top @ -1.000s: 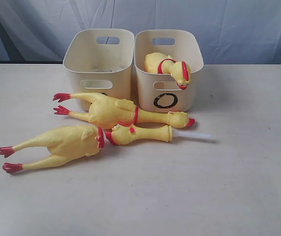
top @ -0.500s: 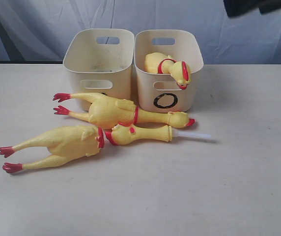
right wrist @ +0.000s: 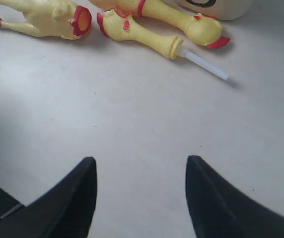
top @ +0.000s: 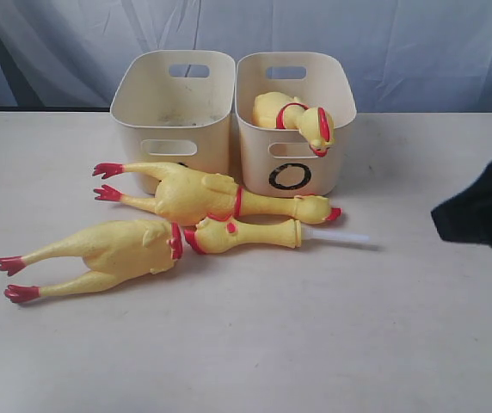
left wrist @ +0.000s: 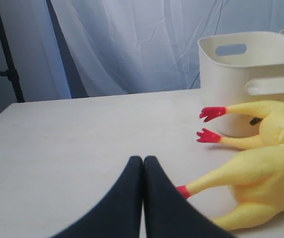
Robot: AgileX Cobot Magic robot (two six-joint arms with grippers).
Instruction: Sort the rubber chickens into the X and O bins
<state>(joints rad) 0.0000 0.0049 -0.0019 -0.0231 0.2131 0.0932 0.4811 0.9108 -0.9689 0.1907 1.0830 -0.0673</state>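
Note:
One whole rubber chicken (top: 220,196) lies on the table in front of two cream bins. Nearer the front lie a headless body piece (top: 108,249) and a neck piece (top: 246,235) with a white tube (top: 341,236). Another chicken (top: 298,116) hangs over the rim of the O bin (top: 342,129). The left bin (top: 134,95) holds nothing, and the chicken hides its mark. My right gripper (right wrist: 141,161) is open and empty above bare table, short of the tube (right wrist: 204,63); in the exterior view it (top: 442,217) shows at the right edge. My left gripper (left wrist: 143,158) is shut and empty beside the body piece's legs (left wrist: 206,183).
A pale curtain (top: 401,52) hangs behind the bins. A dark stand pole (left wrist: 5,54) rises off the table's far left in the left wrist view. The table (top: 272,344) runs wide and bare towards the front.
The right arm came into the exterior view at the top right, then dropped to the right edge still well above the table. Chickens and bins have not moved.

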